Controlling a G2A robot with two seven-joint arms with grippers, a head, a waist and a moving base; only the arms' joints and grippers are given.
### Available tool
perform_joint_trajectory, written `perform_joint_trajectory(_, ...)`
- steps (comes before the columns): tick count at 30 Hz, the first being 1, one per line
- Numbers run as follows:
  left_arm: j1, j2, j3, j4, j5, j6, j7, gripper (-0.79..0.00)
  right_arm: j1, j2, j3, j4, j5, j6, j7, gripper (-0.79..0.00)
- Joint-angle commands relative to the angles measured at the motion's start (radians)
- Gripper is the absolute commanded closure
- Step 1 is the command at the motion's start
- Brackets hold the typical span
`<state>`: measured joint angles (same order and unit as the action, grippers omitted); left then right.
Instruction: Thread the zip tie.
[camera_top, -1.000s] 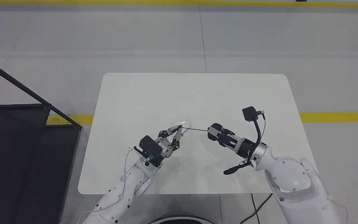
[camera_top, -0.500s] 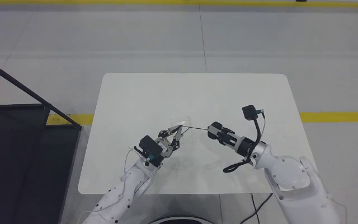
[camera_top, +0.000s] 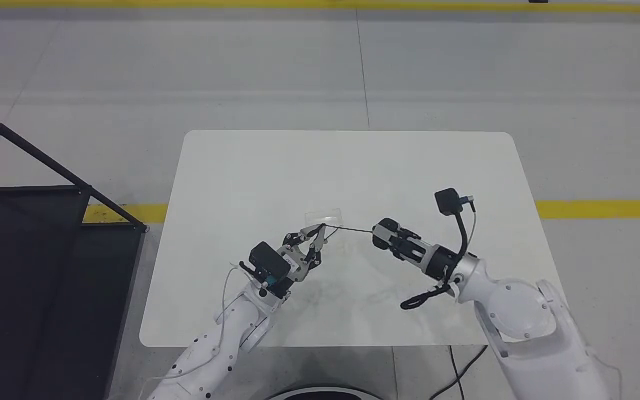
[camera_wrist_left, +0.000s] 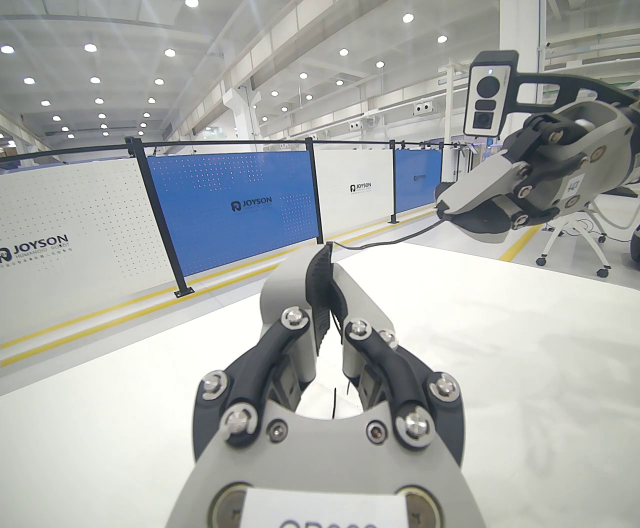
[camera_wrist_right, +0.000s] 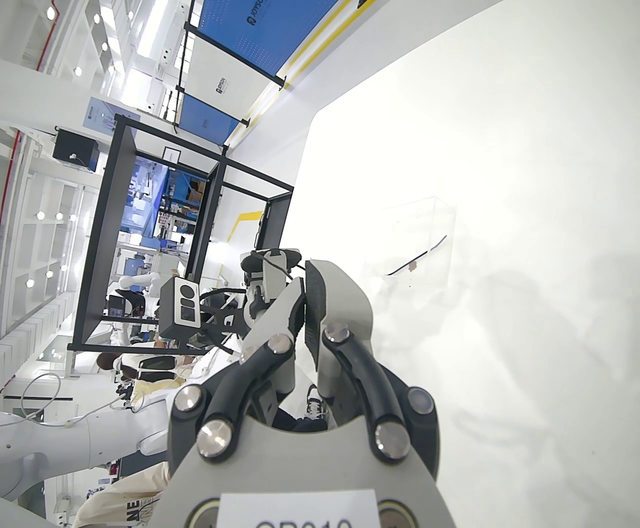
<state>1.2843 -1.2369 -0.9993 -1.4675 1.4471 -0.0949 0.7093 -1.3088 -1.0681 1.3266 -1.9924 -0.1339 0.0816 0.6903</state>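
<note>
One desk, two arms. Left gripper is clamped on one end of the zip tie, right gripper is clamped on the other. The tie spans the gap between them, above the desk. One clear box sits on the desk just beyond, with a thin dark strip inside; maybe a second tie, can't tell. Risks, my read: the tie is thin and springy, so the tip could flex past the head slot. Both grips are right at the fingertips, so uneven pull could slip it out.
</note>
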Motion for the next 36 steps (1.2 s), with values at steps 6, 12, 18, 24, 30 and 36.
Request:
perform_joint_trajectory(6,0.0,0.0,0.0,0.0,0.0,0.0,0.0,0.0,-0.002,0.0,0.0,-0.003,-0.007,0.001,0.002,0.0)
perform_joint_trajectory(12,0.0,0.0,0.0,0.0,0.0,0.0,0.0,0.0,0.001,0.0,-0.002,-0.002,-0.004,0.006,0.001,0.0)
perform_joint_trajectory(18,0.0,0.0,0.0,0.0,0.0,0.0,0.0,0.0,0.013,-0.001,-0.005,0.006,0.002,0.014,0.005,0.0)
perform_joint_trajectory(24,0.0,0.0,0.0,0.0,0.0,0.0,0.0,0.0,0.02,-0.001,-0.012,0.007,-0.007,0.025,0.012,0.0)
perform_joint_trajectory(30,0.0,0.0,0.0,0.0,0.0,0.0,0.0,0.0,0.023,-0.001,-0.016,0.006,-0.008,0.026,0.011,0.0)
perform_joint_trajectory(36,0.0,0.0,0.0,0.0,0.0,0.0,0.0,0.0,0.021,-0.001,-0.011,0.007,-0.003,0.022,0.014,0.0)
